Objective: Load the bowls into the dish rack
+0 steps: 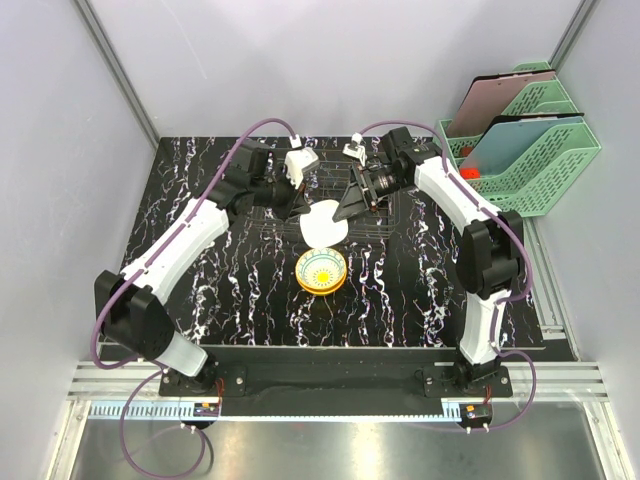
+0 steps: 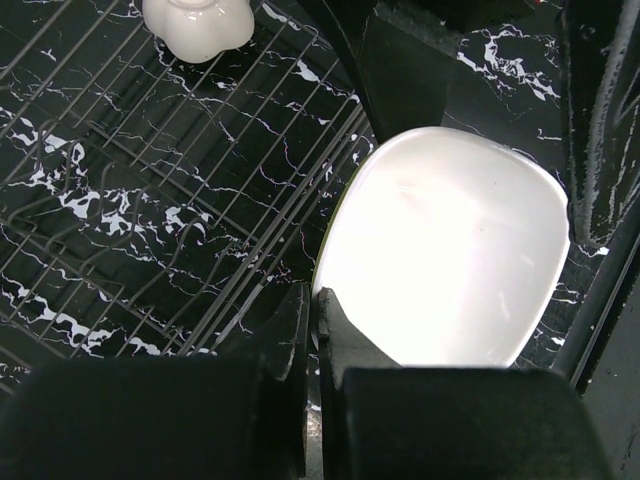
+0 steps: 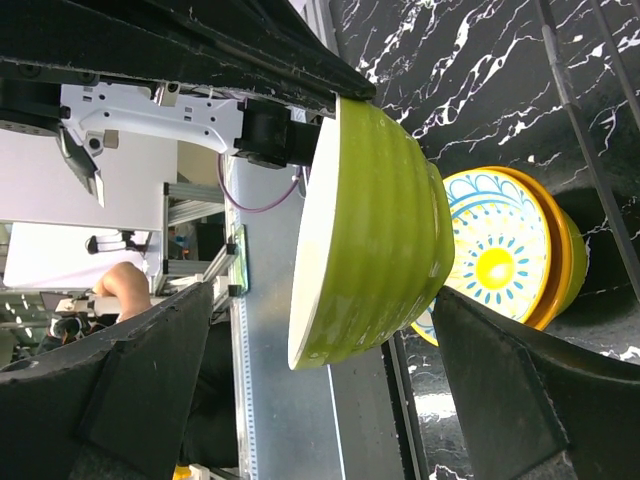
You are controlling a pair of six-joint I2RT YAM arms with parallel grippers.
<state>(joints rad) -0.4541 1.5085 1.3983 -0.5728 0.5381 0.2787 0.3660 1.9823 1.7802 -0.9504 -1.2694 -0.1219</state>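
Nearest the arm bases, on the black marbled table (image 1: 400,300): a short stack of bowls, a yellow bowl with a blue-and-yellow sunburst inside (image 1: 321,268) nested in an orange bowl (image 3: 560,260). Both outside the rack, not yet loaded.

Just beyond, held in the air well above the near edge of the wire dish rack (image 1: 390,225): a lime green bowl (image 1: 325,222) with a white inside, tilted, hollow side toward the left arm. Pinched at the rim by the left gripper (image 2: 315,300), fingers closed tight on the thin wall. Flanked by the right gripper (image 3: 330,360), spread wide with one finger on each side of the bowl, gripping nothing and apparently clear of it.

Farther back: the rest of the wire grid. At the far right corner: green mesh file trays (image 1: 540,160) holding flat boards.

Likely step: handing the green bowl from the left gripper to the right, with the stacked pair waiting. Probably early in the job.

Next move, as a judgement: calls for closing the wide-spread right fingers on the bowl while the left gripper keeps it steady, then releasing the left pinch only once the right gripper holds it.
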